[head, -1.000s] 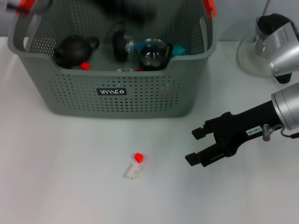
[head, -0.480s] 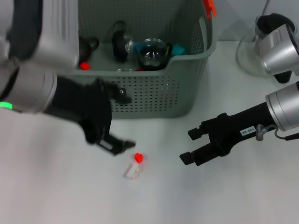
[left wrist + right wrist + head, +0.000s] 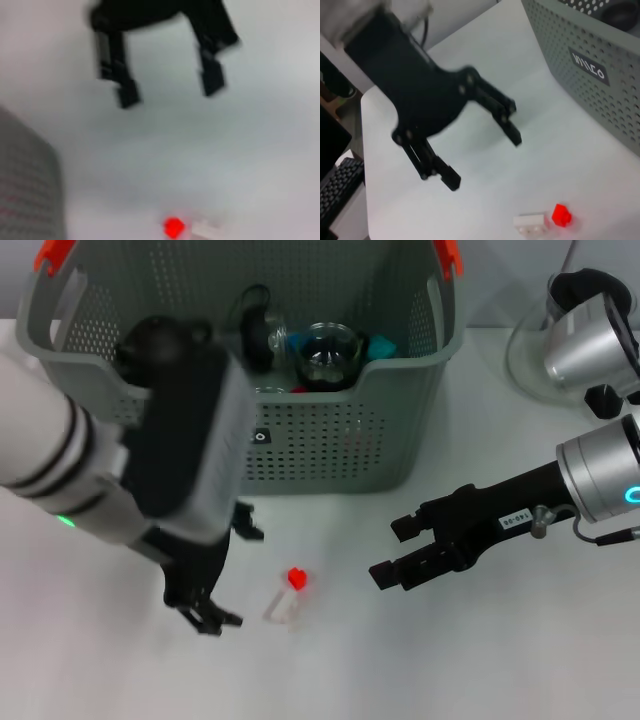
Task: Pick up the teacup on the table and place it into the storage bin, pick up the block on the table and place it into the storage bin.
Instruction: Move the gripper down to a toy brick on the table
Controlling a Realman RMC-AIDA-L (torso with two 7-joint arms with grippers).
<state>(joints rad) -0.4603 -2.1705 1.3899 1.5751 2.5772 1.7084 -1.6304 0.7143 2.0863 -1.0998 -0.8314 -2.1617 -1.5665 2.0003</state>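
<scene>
The block (image 3: pixel 284 604) is a small white brick with a red piece (image 3: pixel 296 578) beside it, lying on the white table in front of the storage bin (image 3: pixel 330 455). My left gripper (image 3: pixel 232 578) hangs open just left of the block, not touching it. To the block's right my right gripper (image 3: pixel 396 552) is open and empty. The right wrist view shows the left gripper (image 3: pixel 482 157) beyond the block (image 3: pixel 530 223). In the left wrist view the right gripper (image 3: pixel 170 87) is behind the red piece (image 3: pixel 173 227). No teacup shows on the table. A glass vessel (image 3: pixel 330 353) lies in the bin.
Besides the glass vessel, the bin holds a dark teapot (image 3: pixel 150 340), partly hidden by my left arm, and other ware. A glass kettle on a base (image 3: pixel 560 345) stands at the back right. The table edge and a keyboard (image 3: pixel 335 192) show in the right wrist view.
My left arm has swung from above the bin down to the table, still moving, left of the block. My right gripper has crept left toward the block. The block has not moved.
</scene>
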